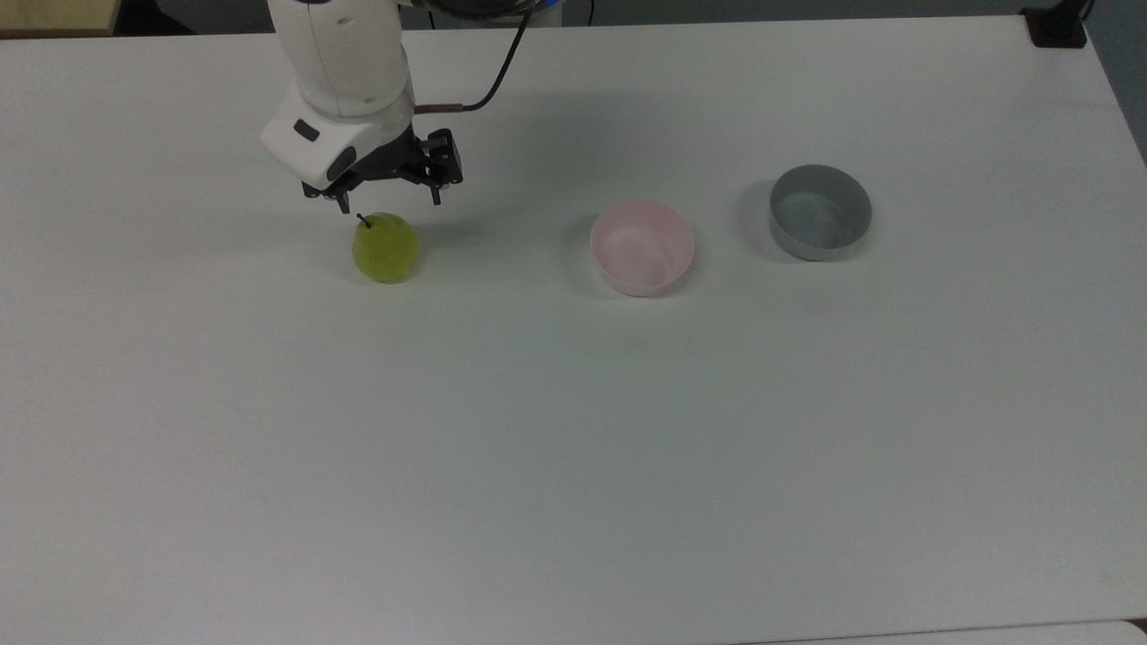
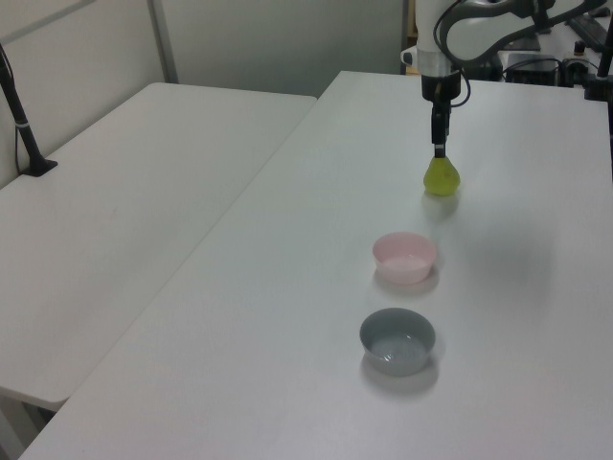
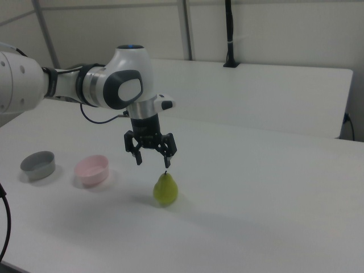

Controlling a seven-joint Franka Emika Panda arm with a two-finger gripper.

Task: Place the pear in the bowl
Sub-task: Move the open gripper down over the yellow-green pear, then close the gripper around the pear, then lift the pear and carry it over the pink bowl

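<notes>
Above the pear (image 1: 386,250) (image 2: 442,176) (image 3: 165,189), toward the top view's upper left: the gripper (image 1: 391,203) (image 2: 440,147) (image 3: 152,160), pointing straight down from a white wrist, fingers spread wide with nothing between them. In the right view, one fingertip level with the stem tip, the other off toward the right view's left, both clear of the fruit. Arm reaching in from the top view's far edge; in the right view, forearm stretched level from the right view's left, elbow joint bulging, wrist bent downward.

On the white table (image 1: 573,448) (image 2: 287,316) (image 3: 273,216), upright with stem up: one pear, yellow-green, resting on the bare surface, not lifted.

To the top view's right of the pear, well apart: one pale pink bowl (image 1: 642,247) (image 2: 404,257) (image 3: 92,169), holding nothing. Farther toward the top view's right and slightly farther back: one grey bowl (image 1: 820,212) (image 2: 397,340) (image 3: 38,164), also holding nothing. Two bowls in all, near each other but not touching. In the left view, all three in a line running from far to near: pear farthest, pink bowl in the middle, grey bowl nearest.

Beside the main table, at the left view's left: a second white table (image 2: 105,220) with a dark post (image 2: 21,115) standing on it.
</notes>
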